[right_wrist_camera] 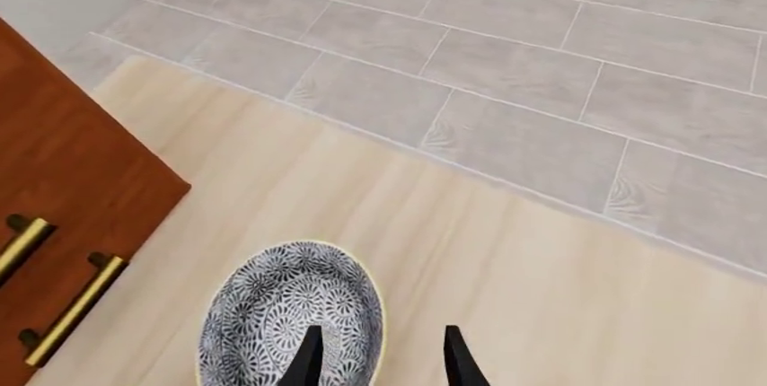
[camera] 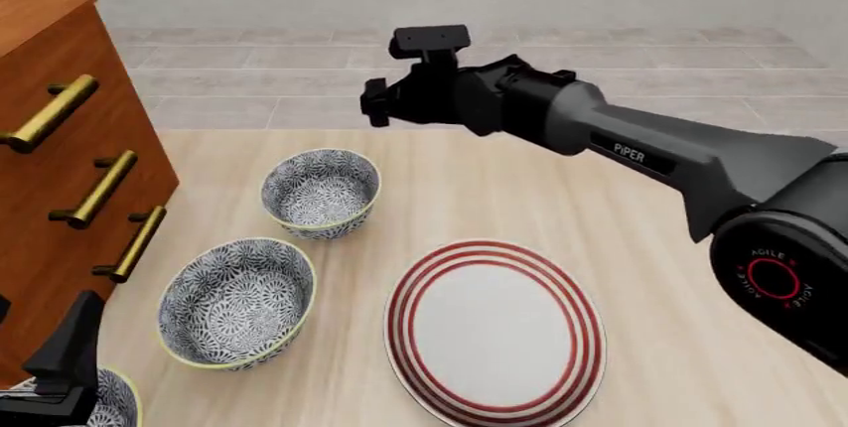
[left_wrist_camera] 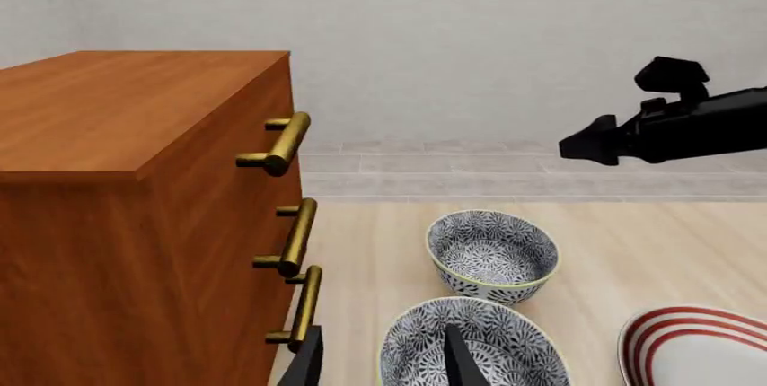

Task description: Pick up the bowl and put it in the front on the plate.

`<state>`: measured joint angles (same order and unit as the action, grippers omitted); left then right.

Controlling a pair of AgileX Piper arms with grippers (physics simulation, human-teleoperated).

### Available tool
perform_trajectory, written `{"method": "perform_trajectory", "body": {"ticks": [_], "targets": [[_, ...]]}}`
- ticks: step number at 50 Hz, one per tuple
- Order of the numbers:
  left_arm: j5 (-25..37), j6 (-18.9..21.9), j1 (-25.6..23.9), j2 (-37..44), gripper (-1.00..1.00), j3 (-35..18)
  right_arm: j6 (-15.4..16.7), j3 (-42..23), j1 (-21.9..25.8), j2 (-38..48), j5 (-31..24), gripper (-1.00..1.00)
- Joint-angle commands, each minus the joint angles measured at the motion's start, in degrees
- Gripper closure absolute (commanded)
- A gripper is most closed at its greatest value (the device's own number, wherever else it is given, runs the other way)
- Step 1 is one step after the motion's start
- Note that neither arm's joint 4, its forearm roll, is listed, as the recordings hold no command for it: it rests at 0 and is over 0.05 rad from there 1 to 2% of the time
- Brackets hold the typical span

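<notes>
Three look-alike floral bowls stand in a row on the left of the table: the far bowl (camera: pixel 320 192), a middle bowl (camera: pixel 236 301), and a near one (camera: pixel 113 402) half hidden at the bottom edge. The red-ringed white plate (camera: pixel 494 330) lies right of the middle bowl. My right gripper (camera: pixel 375 104) hangs open in the air above and behind the far bowl (right_wrist_camera: pixel 291 319), whose rim sits under one finger (right_wrist_camera: pixel 309 359). My left gripper (camera: pixel 70 353) is low at the front left, open, looking over the middle bowl (left_wrist_camera: pixel 473 346). Neither gripper holds anything.
A wooden drawer cabinet (camera: pixel 54 149) with brass handles (camera: pixel 93 189) stands along the left side, close to the bowls. The right arm (left_wrist_camera: pixel 671 126) stretches across the back of the table. Grey tiled floor (right_wrist_camera: pixel 540 63) lies beyond the table's far edge.
</notes>
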<state>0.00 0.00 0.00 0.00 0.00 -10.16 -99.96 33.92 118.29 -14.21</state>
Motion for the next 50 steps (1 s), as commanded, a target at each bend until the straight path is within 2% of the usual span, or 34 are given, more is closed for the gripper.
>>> {"method": "perform_trajectory", "body": {"ticks": [1,50], "targets": [[0.0,0.0,0.0,0.0,-1.0,0.0,-0.32,-2.03,0.35,2.82,-0.01,-1.0],[0.0,0.0,0.0,0.0,-1.0,0.0,-2.67,-8.41,-0.04,12.14,0.25,-1.0]]}}
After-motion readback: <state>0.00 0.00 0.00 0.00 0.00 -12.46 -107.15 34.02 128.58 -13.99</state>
